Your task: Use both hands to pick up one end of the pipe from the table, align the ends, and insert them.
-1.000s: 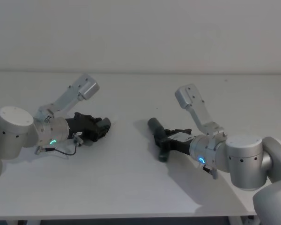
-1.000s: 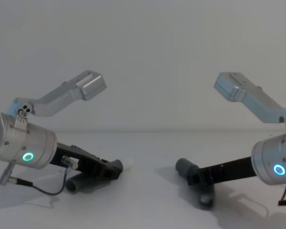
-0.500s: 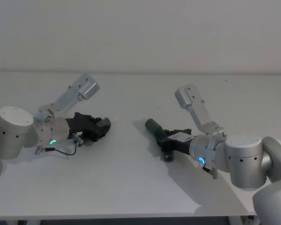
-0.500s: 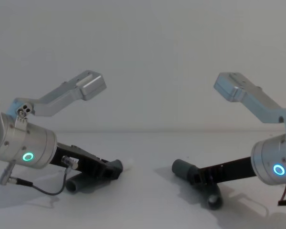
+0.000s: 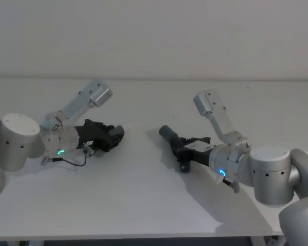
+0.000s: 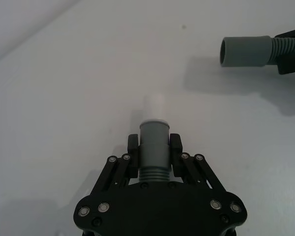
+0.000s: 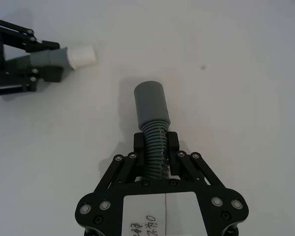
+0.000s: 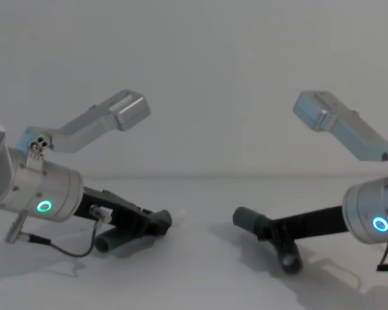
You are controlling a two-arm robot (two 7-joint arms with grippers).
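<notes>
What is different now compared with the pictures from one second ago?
The left gripper has lifted the straighter piece a little and carried it slightly toward the middle. The right gripper has raised the bent piece and turned it slightly, so its collar sits higher. Both grippers stay shut on their pieces; the white tip and collar remain apart.

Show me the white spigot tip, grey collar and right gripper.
white spigot tip [image 6: 154, 107]: left wrist view, middle of straight piece's [image 6: 153, 142] tip.
grey collar [image 7: 151, 102]: right wrist view, mid-wall.
right gripper [image 7: 156, 143]: right wrist view, between fingertips gripping bent piece [image 7: 154, 130].

A plain, matt, pale grey-white table spreads wide and flat.
</notes>
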